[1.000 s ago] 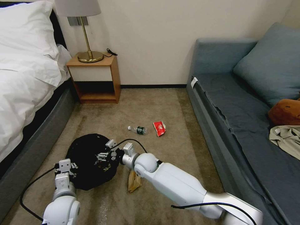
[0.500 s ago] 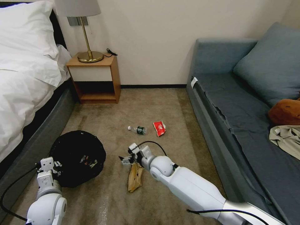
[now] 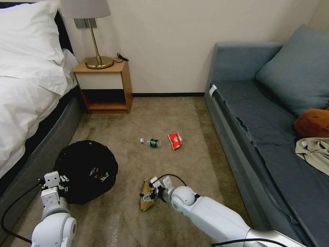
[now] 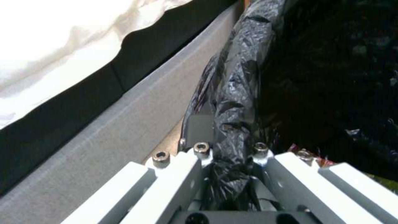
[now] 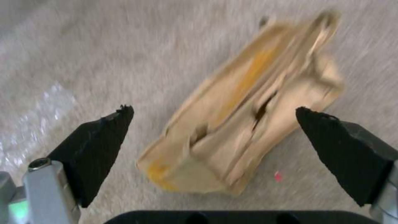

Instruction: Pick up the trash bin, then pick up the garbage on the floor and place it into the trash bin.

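The right gripper (image 5: 213, 118), fingers spread wide, hangs over the brown-yellow wrapper (image 5: 248, 115) lying between them on the carpet (image 3: 192, 113); no writing on it is readable. The left gripper (image 4: 232, 161) pinches the black-bagged rim of the trash bin (image 3: 85, 169).

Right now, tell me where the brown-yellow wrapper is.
In the head view the brown-yellow wrapper lies on the carpet under the open right gripper, right of the trash bin.

no legible text (labels too small)
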Tool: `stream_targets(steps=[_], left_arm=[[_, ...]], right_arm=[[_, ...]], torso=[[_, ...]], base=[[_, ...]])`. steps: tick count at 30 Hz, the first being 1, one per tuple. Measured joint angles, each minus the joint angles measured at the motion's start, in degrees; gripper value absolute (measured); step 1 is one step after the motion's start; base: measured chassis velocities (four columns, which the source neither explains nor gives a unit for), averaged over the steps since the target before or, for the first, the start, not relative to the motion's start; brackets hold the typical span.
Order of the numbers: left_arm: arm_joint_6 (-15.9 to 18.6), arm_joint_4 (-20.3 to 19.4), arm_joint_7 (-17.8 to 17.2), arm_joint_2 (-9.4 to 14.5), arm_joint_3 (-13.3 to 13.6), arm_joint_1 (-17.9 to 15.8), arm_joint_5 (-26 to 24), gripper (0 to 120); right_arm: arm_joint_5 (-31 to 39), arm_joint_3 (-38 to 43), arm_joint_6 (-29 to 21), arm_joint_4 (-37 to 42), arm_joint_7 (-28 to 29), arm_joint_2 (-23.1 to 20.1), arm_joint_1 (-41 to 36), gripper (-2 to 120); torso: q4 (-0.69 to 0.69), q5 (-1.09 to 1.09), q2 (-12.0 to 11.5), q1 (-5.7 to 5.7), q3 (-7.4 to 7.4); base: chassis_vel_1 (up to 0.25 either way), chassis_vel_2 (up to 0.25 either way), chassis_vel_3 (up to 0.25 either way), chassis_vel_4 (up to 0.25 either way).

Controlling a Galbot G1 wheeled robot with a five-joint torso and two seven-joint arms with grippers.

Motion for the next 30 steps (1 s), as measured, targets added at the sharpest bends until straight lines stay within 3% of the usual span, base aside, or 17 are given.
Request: stream_targets(steps=[10,22,26,28,30], left_arm=[[-0.4,-1.4,0.1,0.3,-0.5,1.6,-0.6,2],[-0.8,-1.2,0.4,1.1,-0.1,1.4,-1.0,2],[-1.5,-0.6,0.7,0.9,0.0,1.8,-1.1,2],[-2.0,-0.2,0.9,0.9,-0.3,2.3,-1.1,2],[-2.1,-0.1,1.0,0.9,-0.5,2.5,-1.2,2]], right_arm=[[-0.4,-1.0,1.1,-7.2,-0.3,3.6,0.3,100],[-0.8,1.3,1.6,-6.6,-0.5,2.5,-0.6,100],[-1.9,1.6,1.7,-7.2,-1.6,3.0,-0.9,88],[-2.2,1.7,1.8,-7.2,-2.1,3.1,-1.1,74],[-2.3,1.7,1.8,-7.2,-2.3,3.0,-1.2,71]], torso=[[0.01,0.00,0.0,0.00,0.00],[0.00,0.00,0.0,0.00,0.00],[0.00,0.00,0.0,0.00,0.00],[0.00,0.00,0.0,0.00,0.00],[0.00,0.00,0.0,0.00,0.00]], base=[[0.000,0.000,0.000,0.000],[0.000,0.000,0.000,0.000],[0.000,0.000,0.000,0.000],[0.000,0.000,0.000,0.000],[0.000,0.000,0.000,0.000]])
